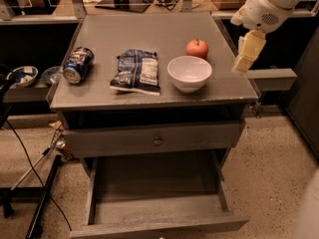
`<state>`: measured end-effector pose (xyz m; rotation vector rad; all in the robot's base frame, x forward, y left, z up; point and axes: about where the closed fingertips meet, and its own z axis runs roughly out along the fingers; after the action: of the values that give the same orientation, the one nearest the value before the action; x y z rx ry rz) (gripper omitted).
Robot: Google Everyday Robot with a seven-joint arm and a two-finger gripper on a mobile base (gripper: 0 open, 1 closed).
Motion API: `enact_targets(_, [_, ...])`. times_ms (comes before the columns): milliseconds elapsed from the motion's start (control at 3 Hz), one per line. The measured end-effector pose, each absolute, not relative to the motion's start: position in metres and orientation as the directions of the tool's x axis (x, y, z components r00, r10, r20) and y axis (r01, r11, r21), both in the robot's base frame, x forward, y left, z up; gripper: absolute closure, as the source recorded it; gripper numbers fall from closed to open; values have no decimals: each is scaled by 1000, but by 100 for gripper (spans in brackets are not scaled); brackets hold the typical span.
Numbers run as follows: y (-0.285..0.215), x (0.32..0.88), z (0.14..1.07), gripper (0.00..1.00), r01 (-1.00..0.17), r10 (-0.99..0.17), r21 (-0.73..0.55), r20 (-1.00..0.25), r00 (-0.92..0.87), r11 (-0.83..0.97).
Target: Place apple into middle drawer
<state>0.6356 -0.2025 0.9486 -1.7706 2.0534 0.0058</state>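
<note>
While the apple (197,48) sits on the back right of the tabletop (149,29), untouched, nothing of the task is done yet. It stands just behind the white bowl (189,72); I can't tell if the two touch. That's your first risk: come in low from the front and you hit the bowl rim, shoving the bowl or knocking the apple away. The apple is round, so an off-centre pinch probably squirts it out and it rolls, maybe off the back edge.

The gripper (248,52) hangs off the table's right edge, to the right of the apple and well apart from it, pointing down over the side ledge (271,77). It carries nothing. Whether it's apart or together, can't tell. If it's together when you reach in, you just push the apple.

The chip bag (137,71) and the tipped soda can (78,64) lie further left, likely out of your path.

The middle drawer (157,198) is pulled open at the bottom, floor bare. The knobbed drawer front (157,141) and the tabletop overhang its rear part, so swing clear of the front edge or the arm clips it. Release low: the walls are shallow, and a dropped apple could bounce or roll out.
</note>
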Motion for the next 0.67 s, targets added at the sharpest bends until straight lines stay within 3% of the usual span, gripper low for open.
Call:
enact_targets(333, [-189,691,936,0,-945,-941,-282,-333,-62,163])
enact_targets(667, [-188,693,935,0,-945,-940,-283,-334,-61,162])
